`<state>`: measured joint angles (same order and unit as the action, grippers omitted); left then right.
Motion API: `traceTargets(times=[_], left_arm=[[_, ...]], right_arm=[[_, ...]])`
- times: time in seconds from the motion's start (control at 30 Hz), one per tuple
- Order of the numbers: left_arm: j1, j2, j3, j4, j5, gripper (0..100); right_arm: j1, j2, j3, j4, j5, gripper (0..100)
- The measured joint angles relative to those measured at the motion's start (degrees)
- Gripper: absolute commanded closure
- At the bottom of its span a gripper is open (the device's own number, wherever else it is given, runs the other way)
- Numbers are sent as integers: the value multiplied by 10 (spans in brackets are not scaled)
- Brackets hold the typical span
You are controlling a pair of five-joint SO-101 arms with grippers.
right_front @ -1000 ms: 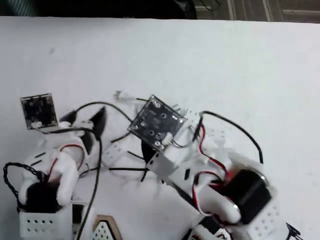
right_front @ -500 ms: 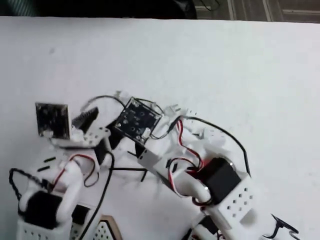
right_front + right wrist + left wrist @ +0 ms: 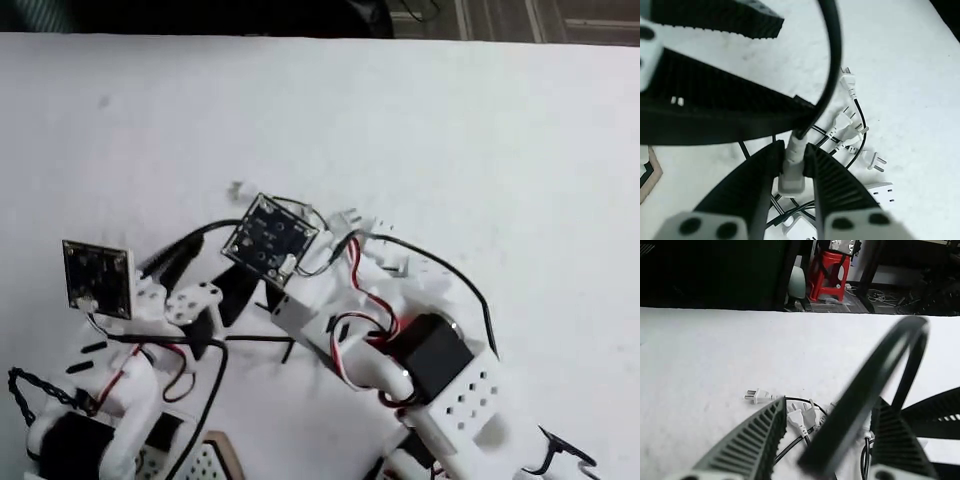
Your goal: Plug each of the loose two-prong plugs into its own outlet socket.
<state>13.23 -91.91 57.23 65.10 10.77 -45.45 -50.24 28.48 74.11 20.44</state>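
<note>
My right gripper (image 3: pixel 792 155) is shut on a white connector (image 3: pixel 791 181), whose black cable (image 3: pixel 832 60) arches up past the camera. Beside it lie several loose white plugs (image 3: pixel 845 121), one (image 3: pixel 873 160) close to a white outlet block (image 3: pixel 881 192). My left gripper (image 3: pixel 830 405) stands open just above the table, with a black cable (image 3: pixel 865 385) crossing between its jaws. Beyond it lie loose white plugs (image 3: pixel 757 396), (image 3: pixel 799 419). In the high view both arms meet at the table's front centre; a plug (image 3: pixel 235 190) lies just beyond them.
Black cables (image 3: pixel 255 340) tangle on the table between the arms. A wooden-edged piece (image 3: pixel 215 455) sits at the front edge. The white table (image 3: pixel 450 130) stretches far and right. The left arm's black fingers (image 3: pixel 715 22) hang close over my right gripper.
The left arm has drawn back toward the front left after swinging right. The right arm moved left over the plug pile, then nearly held still.
</note>
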Motion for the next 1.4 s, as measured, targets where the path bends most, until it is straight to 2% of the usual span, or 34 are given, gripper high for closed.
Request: traceTargets(times=[0.13,0.33,0.7,0.8,1.1,1.3,1.4], left_arm=[[10,-5,30,-25,-24,725],[60,-6,40,-30,-34,725],[50,-6,43,-27,-38,725],[-8,-3,47,-38,-40,725],[-251,-5,47,-44,-41,725],[-396,-5,49,-36,-102,725],[-447,-5,69,-16,-122,725]], right_arm=[[1,2,4,0,0,981],[1,2,29,-16,1,981],[1,1,57,-49,1,981],[-3,1,56,-55,2,981],[-3,1,56,-57,3,981],[-3,60,56,-84,4,981],[-3,124,56,-106,4,981]])
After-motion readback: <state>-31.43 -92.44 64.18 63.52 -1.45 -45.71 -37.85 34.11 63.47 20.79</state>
